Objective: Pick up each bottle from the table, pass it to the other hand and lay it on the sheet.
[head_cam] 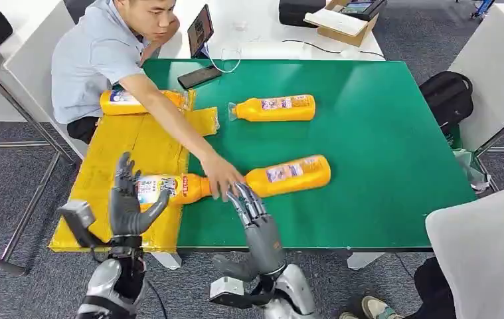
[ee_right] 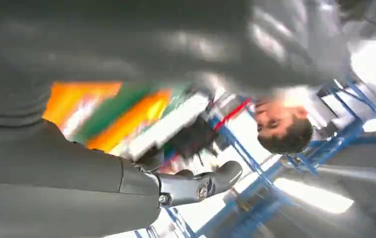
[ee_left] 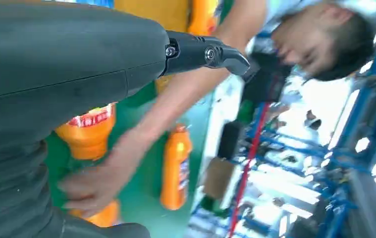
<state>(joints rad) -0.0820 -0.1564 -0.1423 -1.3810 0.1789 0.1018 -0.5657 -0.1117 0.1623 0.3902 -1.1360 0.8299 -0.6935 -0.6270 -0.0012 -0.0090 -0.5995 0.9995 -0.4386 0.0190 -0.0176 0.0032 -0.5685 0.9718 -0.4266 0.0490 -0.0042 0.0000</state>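
Several orange bottles lie in the head view. One bottle [head_cam: 169,188] lies across the near edge of the yellow sheet [head_cam: 113,153], right beside my left hand [head_cam: 128,203], whose fingers are spread with the thumb pointing toward the bottle's label. A second bottle [head_cam: 290,174] lies on the green table [head_cam: 382,146] just beyond my right hand [head_cam: 254,216], which is stretched flat and holds nothing. A third bottle [head_cam: 274,107] lies farther back, and another bottle [head_cam: 144,101] rests at the sheet's far end. The left wrist view shows the near bottle [ee_left: 89,131] and the far one [ee_left: 176,166].
A seated person reaches across the sheet; the person's hand [head_cam: 222,176] rests between the two near bottles, close to my right fingertips. A phone [head_cam: 199,77] and tablet [head_cam: 200,29] sit at the far table edge. A black backpack [head_cam: 447,96] stands on the floor at right.
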